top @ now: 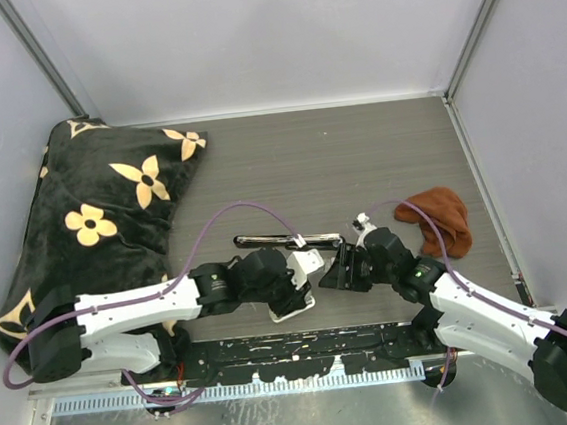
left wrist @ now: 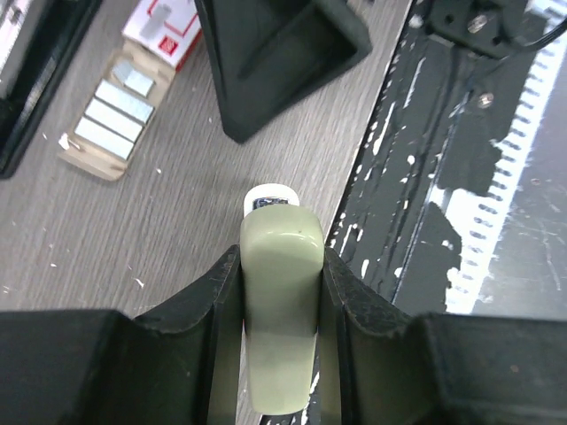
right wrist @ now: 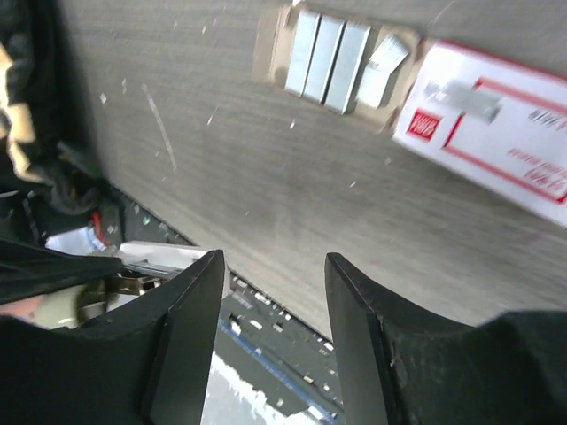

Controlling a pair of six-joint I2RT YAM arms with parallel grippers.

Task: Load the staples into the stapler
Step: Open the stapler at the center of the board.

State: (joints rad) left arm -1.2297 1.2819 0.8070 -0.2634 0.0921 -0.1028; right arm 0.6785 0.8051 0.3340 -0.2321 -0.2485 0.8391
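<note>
Cream-green plastic fills the bottom of the left wrist view: the stapler [left wrist: 279,354] is clamped between the two dark fingers of the left gripper [left wrist: 282,266]. The fingers press on both of its long sides, and its white, metal-tipped end pokes out toward the table. It hangs over the line where the grey wood-grain table [top: 338,157] meets the chipped black mounting strip [left wrist: 443,204] at the lower edge of the overhead frame.

Just right of it in the overhead view, the right gripper [right wrist: 272,266] hovers low over the table. Its jaws stand well apart with nothing between them.

Beyond those fingers, at the top of the right wrist frame, lie the staples [right wrist: 326,55]. They are silvery-grey strips set side by side in a shallow tan cardboard tray [right wrist: 266,40], and the one at the right end sits askew. The red-and-white box [right wrist: 496,133] touches the tray's right end.

Farther up the overhead frame, a long black object [top: 266,240] lies flat near the centre. A rust-brown cloth [top: 443,217] is bunched at the right. A black blanket [top: 93,221] with cream flowers is heaped at the left.
</note>
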